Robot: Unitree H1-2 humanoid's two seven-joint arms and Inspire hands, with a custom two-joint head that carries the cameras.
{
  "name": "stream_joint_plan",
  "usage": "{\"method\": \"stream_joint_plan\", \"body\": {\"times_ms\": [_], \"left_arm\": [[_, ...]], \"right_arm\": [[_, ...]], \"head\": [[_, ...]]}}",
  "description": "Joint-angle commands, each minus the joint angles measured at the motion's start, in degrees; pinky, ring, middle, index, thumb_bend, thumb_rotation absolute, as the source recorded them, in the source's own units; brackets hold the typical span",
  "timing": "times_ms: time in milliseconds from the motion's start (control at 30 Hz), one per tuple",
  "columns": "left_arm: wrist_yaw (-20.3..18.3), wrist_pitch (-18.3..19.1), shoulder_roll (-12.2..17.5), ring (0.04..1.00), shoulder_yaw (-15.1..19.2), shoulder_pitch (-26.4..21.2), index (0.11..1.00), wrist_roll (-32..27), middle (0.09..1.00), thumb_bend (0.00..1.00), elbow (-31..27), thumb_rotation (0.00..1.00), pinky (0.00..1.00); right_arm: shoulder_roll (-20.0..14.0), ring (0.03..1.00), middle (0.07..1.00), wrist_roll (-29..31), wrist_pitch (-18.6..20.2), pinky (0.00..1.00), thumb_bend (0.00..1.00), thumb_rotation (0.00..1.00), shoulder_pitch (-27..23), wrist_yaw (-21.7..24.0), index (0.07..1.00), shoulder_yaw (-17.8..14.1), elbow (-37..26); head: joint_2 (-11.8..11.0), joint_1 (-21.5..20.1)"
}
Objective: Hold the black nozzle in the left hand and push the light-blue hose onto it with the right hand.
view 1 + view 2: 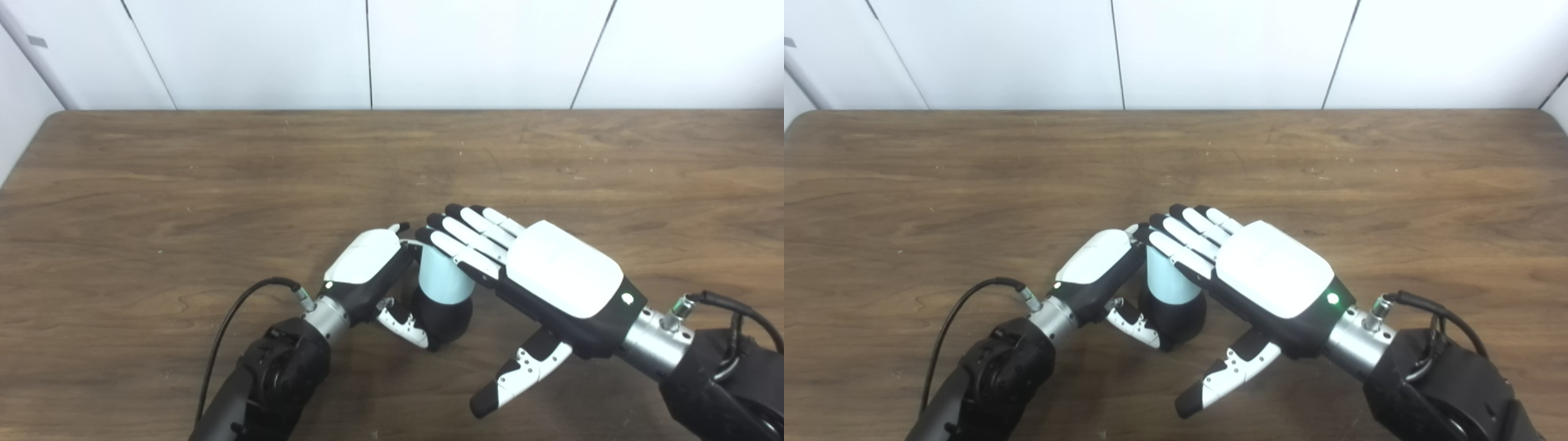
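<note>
**Listener:** What is in front of you?

**Operator:** I see a brown wooden table (184, 184) from above, with a white panelled wall behind it. Both my arms come in from the bottom edge and meet near the middle. My left hand (367, 269) is curled around the black nozzle (442, 318), thumb hooked under its rounded base, which sits close to the table. The light-blue hose (442, 277), a short pale cylinder, stands on top of the nozzle, apparently already partly seated.

**Listener:** And your right hand?

**Operator:** My right hand (545, 275) is flat, fingers (471, 236) straight and together, thumb hanging apart below. It grips nothing. The fingers lie across the hose's top, seemingly touching it, like a lid pressing down.

**Listener:** How do you do this step well?

**Operator:** I judge the push is under way. I want the force to run straight down the hose's axis, so I keep the fingers level over its top rather than leaning on one edge, which could tilt or buckle it. My left hand must hold firm so the nozzle does not roll. I cannot see the joint's far side, so I press slowly.
</note>
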Motion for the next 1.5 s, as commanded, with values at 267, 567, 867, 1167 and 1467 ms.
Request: {"method": "stream_joint_plan", "body": {"times_ms": [267,567,867,1167,1467], "left_arm": [[-2.15,1.67,1.08,0.717,-0.41,0.47,0.456,1.25,0.518,0.52,1.85,0.0,1.0],[-2.2,1.69,1.02,0.718,-0.56,0.38,0.45,1.39,0.523,0.52,2.12,0.0,1.0],[-2.3,1.66,1.17,0.719,-0.64,0.13,0.444,1.5,0.525,0.52,2.33,0.0,1.0],[-2.54,2.06,1.06,0.719,-0.91,0.03,0.449,1.85,0.522,0.52,2.16,0.0,1.0],[-2.41,2.07,0.97,0.717,-0.54,0.25,0.461,1.04,0.513,0.52,2.23,0.0,1.0]], "right_arm": [[-1.86,1.0,1.0,-1.78,1.92,1.0,0.72,1.0,3.42,9.1,1.0,3.32,0.87],[-1.25,1.0,1.0,-2.99,2.28,1.0,0.72,1.0,3.05,10.44,1.0,3.97,-1.42],[-1.23,1.0,1.0,-3.48,1.28,1.0,0.72,1.0,2.95,10.37,1.0,4.17,-1.83],[-1.92,1.0,1.0,-2.52,1.06,1.0,0.72,1.0,1.78,9.85,1.0,3.22,-1.13],[-1.57,1.0,1.0,0.04,3.9,1.0,0.71,1.0,-2.12,11.25,1.0,-1.03,-3.1]], "head": [[-0.13,-0.03],[-0.1,-0.06],[-0.15,-0.11],[-0.34,-0.17],[-0.34,-0.2]]}}
